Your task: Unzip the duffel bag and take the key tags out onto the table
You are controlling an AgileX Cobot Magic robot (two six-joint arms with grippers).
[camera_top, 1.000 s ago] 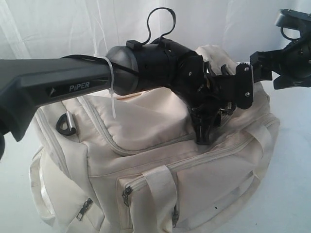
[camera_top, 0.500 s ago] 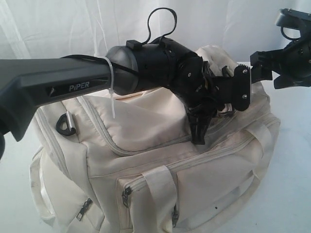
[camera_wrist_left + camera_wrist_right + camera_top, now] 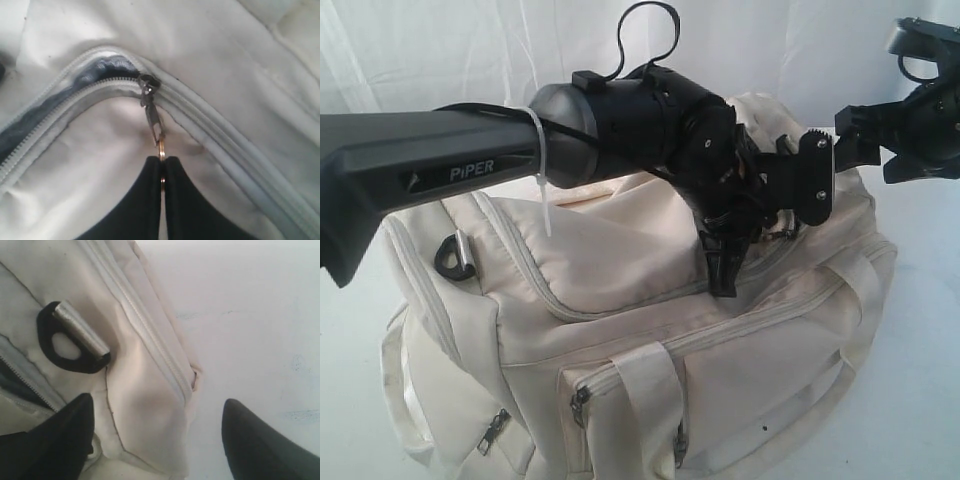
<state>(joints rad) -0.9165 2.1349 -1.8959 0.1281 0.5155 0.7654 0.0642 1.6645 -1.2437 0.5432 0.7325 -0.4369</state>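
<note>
The cream duffel bag (image 3: 620,340) fills the middle of the white table (image 3: 920,380). My left gripper (image 3: 723,282) points down onto the bag's top, right of centre. Seen from the left wrist, that left gripper (image 3: 161,163) is shut on the small metal ring of the zipper pull (image 3: 154,122). The slider (image 3: 148,84) sits at a bend of the zipper, with a short dark gap of lining (image 3: 100,70) behind it. My right gripper (image 3: 157,409) is open, hanging over the bag's right end and holding nothing. The key tags are hidden.
A black D-ring (image 3: 455,257) sits on the bag's left shoulder, another D-ring (image 3: 65,345) near my right gripper. Strap handle (image 3: 655,400) and front pocket zipper (image 3: 582,400) face the camera. A white curtain (image 3: 440,50) hangs behind.
My left gripper has closed onto the zipper pull's ring and the left arm has shifted slightly to the left and up. The right arm has not moved.
</note>
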